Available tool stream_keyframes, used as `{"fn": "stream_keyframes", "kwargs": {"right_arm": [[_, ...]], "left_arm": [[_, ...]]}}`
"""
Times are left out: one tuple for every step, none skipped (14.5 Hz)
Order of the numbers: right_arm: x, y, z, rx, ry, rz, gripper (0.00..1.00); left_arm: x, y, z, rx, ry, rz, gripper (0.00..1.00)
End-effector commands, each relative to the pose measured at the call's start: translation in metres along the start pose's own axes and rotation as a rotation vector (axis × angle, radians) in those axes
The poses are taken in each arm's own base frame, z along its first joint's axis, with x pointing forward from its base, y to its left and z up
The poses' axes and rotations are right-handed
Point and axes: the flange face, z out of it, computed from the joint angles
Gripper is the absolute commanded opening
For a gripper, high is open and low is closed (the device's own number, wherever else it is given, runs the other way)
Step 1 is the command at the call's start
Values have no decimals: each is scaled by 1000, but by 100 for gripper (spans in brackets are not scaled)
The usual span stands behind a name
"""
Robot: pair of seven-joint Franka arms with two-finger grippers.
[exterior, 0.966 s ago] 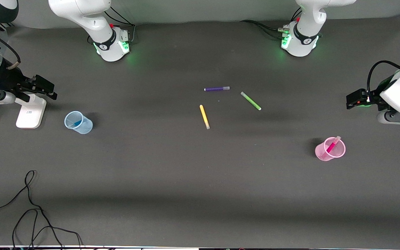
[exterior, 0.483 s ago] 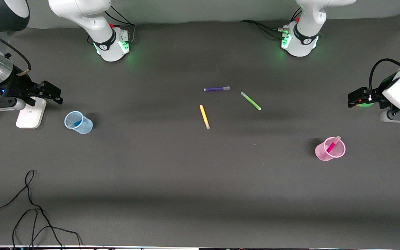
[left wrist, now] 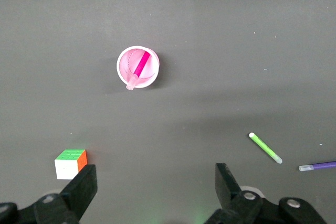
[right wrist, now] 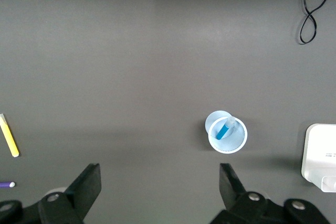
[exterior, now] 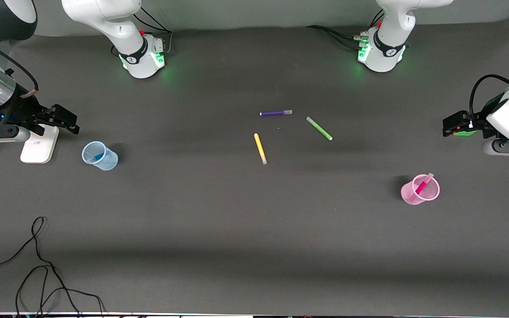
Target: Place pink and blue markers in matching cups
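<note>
The pale blue cup (exterior: 99, 155) stands upright toward the right arm's end of the table, and the blue marker (exterior: 96, 157) leans inside it. In the right wrist view the same blue cup (right wrist: 227, 135) holds the blue marker (right wrist: 226, 128). Toward the left arm's end stands the pale pink cup (exterior: 419, 190) with the pink marker (exterior: 423, 183) in it, its whitish tip over the rim; the left wrist view shows this pink cup (left wrist: 137, 67) and pink marker (left wrist: 139, 66) too. My right gripper (exterior: 64, 120) (right wrist: 160, 187) hangs open and empty. My left gripper (exterior: 451, 125) (left wrist: 156, 187) is also open and empty.
A purple pen (exterior: 275, 113), a green pen (exterior: 319, 128) and a yellow pen (exterior: 260, 149) lie mid-table. A white block (exterior: 38, 143) lies beneath the right gripper. A small coloured cube (left wrist: 71, 163) sits by the left gripper. A black cable (exterior: 38, 265) loops near the front edge.
The right gripper has shifted slightly toward the table's middle over the white block. The left gripper has edged a little. Cups, markers and pens have not moved.
</note>
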Motion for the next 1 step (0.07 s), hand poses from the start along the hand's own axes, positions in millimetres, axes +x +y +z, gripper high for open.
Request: {"fn": "stream_keyframes", "kwargs": {"right_arm": [[5,-2,-1,-7,2,22,100]], "left_arm": [[-8,0,-3,-7,-6,-3,100]]}}
